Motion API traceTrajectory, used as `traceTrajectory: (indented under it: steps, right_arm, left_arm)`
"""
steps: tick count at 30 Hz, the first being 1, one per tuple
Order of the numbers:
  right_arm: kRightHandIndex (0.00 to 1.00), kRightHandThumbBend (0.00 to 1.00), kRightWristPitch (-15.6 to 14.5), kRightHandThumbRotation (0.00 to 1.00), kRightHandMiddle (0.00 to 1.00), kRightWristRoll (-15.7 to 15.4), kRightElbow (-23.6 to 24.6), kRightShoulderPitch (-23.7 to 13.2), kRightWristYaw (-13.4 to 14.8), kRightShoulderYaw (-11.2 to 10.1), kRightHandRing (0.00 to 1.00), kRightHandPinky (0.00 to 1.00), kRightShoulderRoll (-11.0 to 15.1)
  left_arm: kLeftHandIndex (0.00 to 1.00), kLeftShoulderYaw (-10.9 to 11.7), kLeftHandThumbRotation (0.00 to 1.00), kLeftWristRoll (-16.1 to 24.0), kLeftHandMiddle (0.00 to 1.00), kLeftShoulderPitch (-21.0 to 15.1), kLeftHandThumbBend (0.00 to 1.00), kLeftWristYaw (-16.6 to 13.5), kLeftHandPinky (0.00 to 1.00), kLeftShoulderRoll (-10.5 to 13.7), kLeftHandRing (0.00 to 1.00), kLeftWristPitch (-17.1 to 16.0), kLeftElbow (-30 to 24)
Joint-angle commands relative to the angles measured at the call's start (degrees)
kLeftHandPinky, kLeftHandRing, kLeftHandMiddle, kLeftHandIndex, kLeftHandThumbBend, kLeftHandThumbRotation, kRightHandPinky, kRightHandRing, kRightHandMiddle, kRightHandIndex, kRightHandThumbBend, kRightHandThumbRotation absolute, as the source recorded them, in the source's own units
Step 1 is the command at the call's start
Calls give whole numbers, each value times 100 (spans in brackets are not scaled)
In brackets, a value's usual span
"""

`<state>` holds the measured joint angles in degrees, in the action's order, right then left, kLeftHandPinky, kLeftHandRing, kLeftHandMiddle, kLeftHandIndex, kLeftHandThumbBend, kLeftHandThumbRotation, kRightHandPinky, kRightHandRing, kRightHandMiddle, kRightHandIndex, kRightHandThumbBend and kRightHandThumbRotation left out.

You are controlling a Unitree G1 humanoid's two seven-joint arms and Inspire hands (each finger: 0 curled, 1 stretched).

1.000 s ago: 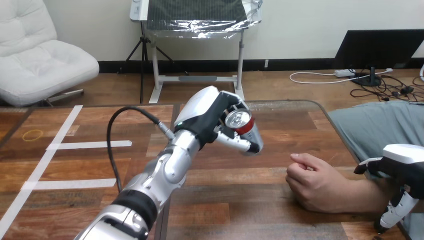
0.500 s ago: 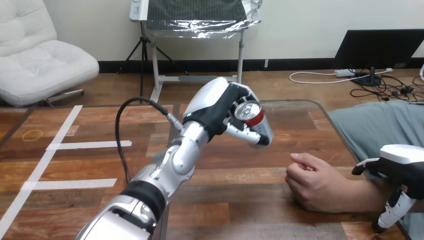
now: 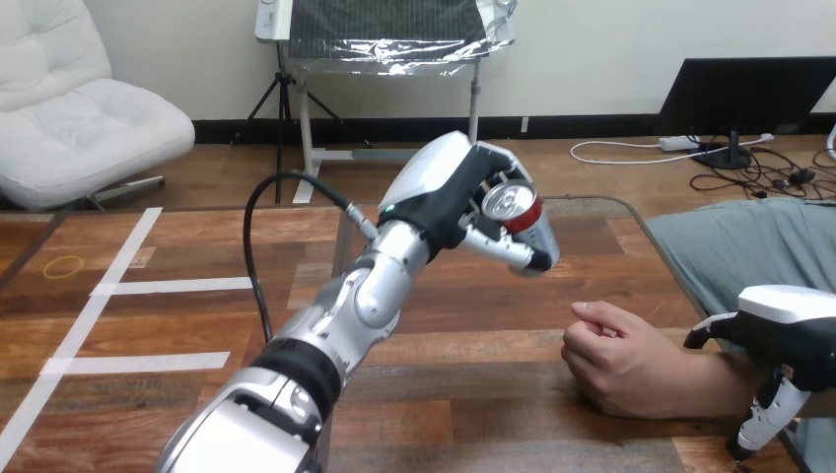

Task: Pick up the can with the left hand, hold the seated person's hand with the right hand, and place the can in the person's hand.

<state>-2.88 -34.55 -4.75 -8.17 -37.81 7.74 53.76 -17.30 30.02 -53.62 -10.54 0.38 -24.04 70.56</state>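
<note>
Step in hand: carry and handover. The pickup looked done. The can [image 3: 520,210] was off the surface [image 3: 473,325], in the left hand [image 3: 449,192], raised above mid-table with its silver top tipped toward the camera. The fingers [image 3: 508,248] were curled round the can body and the thumb lay along its underside.

The left arm [image 3: 365,296] reached forward and up from the lower left, elbow bent, wrist turned so the white back shell faced left.

The person's hand [image 3: 616,360] lay on the surface at right, loosely fisted, knuckles up, well apart from the can and below it.

The right hand [image 3: 789,335] sat at the lower right over the person's forearm [image 3: 710,379]. Its fingers [image 3: 764,424] hung down loosely on the near side, not seen closed round anything, so probably no hold yet.

Next move, as a judgement: the right hand would need to grip the person's hand or wrist, the fist would need to open palm up, and then the left arm could swing right and lower the can into it. Risk: letting go before the palm is ready.
</note>
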Motion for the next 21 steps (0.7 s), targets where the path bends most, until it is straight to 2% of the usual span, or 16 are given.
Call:
traceTrajectory:
  steps: [1,12,21]
  right_arm:
    - [88,79,25,11,93,-154,-58,-588,173,118,93,90,-133]
    - [88,77,136,14,93,-347,-193,-723,186,322,92,90,-135]
    - [87,77,240,14,92,-386,-285,-789,243,387,92,90,-173]
  left_arm:
    - [49,17,0,-43,48,-802,65,-249,39,-41,43,-151,-29]
    - [48,21,0,-63,48,-819,65,-268,38,-87,42,-150,-6]
    - [48,19,0,-64,48,-818,65,-276,38,-107,42,-159,1]
